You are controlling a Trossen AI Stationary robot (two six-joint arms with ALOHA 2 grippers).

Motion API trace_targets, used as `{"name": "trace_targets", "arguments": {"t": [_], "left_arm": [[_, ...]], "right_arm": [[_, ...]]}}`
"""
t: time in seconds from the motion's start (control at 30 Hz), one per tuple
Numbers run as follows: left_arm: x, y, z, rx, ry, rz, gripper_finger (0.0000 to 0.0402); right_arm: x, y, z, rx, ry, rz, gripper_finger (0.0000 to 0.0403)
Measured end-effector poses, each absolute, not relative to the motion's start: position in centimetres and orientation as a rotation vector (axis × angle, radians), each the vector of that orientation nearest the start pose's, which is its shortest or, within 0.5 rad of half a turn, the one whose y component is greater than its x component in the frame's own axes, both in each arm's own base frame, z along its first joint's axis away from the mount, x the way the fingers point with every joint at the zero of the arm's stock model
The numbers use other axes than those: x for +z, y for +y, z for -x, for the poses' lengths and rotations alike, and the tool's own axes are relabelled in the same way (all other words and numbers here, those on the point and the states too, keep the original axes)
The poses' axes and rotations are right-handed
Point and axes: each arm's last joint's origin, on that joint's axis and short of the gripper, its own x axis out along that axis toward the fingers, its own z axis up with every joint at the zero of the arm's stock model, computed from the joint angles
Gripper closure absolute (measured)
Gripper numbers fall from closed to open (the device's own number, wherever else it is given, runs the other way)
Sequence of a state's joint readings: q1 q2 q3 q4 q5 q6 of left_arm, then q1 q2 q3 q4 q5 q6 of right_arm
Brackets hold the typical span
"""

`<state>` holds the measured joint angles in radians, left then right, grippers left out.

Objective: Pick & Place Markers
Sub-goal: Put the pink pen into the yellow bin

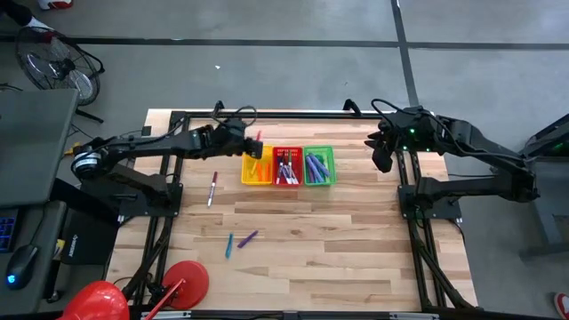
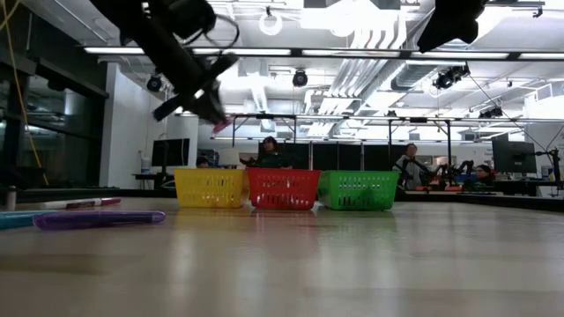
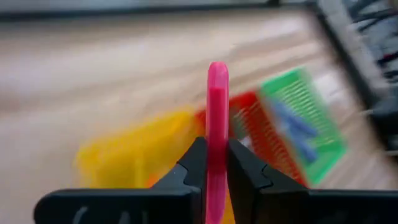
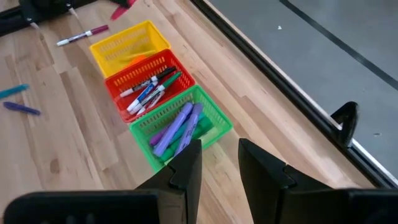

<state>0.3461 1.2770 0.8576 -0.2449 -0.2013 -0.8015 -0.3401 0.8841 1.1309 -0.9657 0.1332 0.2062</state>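
Note:
My left gripper (image 1: 251,142) hangs above the far left corner of the yellow basket (image 1: 257,168), shut on a pink marker (image 3: 217,99); it also shows in the low view (image 2: 214,113). The red basket (image 1: 286,166) and green basket (image 1: 318,166), both holding markers, stand in a row to the yellow one's right. A white-and-red marker (image 1: 212,188), a teal marker (image 1: 229,244) and a purple marker (image 1: 248,238) lie flat on the table. My right gripper (image 4: 217,162) waits open, raised to the right of the green basket (image 4: 180,124). My left gripper pinches the pink marker's shaft (image 3: 217,149) between its two fingers. The fingers come from the table's left, slanting down. The marker's free end (image 3: 217,71) sticks out past the fingertips. It is lifted clear of the table and the baskets.
The black frame rails (image 1: 267,114) run along the table's far edge and down both sides. A red round object (image 1: 185,283) sits at the near left corner. Bare wood lies between the baskets and the near edge. People sit at desks beyond the table (image 2: 269,151).

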Motion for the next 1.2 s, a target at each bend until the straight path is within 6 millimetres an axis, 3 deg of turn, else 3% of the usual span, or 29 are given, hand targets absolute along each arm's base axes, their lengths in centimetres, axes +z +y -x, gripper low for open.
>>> {"name": "trace_targets", "arguments": {"t": [0.27,0.73,1.2], "left_arm": [[23.0,8.2,-24.6,0.901,0.555,1.016,0.0372],[22.8,7.7,-24.6,0.979,0.517,1.152,0.0372],[22.3,9.0,-29.3,1.068,0.773,1.096,0.0372]], "right_arm": [[36.2,-5.4,-13.8,-0.543,0.67,-0.258,0.0309],[36.3,-5.4,-13.8,-0.542,0.669,-0.258,0.0309],[36.3,-5.4,-13.9,-0.541,0.669,-0.257,0.0308]]}}
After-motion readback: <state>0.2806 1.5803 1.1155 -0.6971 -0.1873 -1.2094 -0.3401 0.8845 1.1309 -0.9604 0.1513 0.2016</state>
